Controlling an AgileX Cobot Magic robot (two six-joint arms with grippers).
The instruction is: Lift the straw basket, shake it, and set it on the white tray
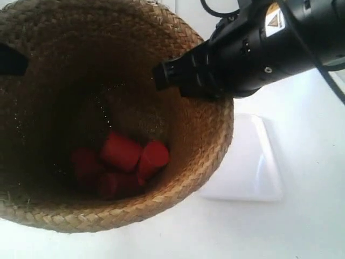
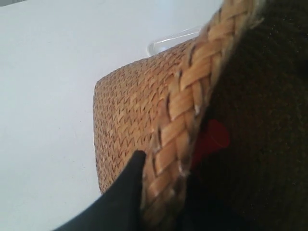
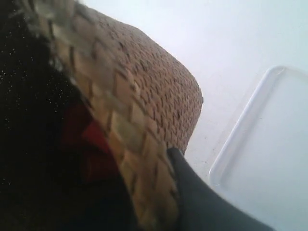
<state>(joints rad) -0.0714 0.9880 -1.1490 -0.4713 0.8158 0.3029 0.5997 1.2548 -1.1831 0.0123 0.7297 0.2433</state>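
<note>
Straw fills the exterior view: the straw basket (image 1: 188, 162) takes the frame's left and centre, red blocks (image 1: 129, 156) in its bottom, the white tray (image 1: 253, 167) half hidden at right centre. Left wrist view: the left fingers (image 2: 126, 192) pinch the braided rim, one outside, the other unseen. Right wrist view: the right fingers (image 3: 197, 197) grip likewise, tray just beside the basket. A hard or uneven shake could bend the pliant rim loose or throw blocks out.
</note>
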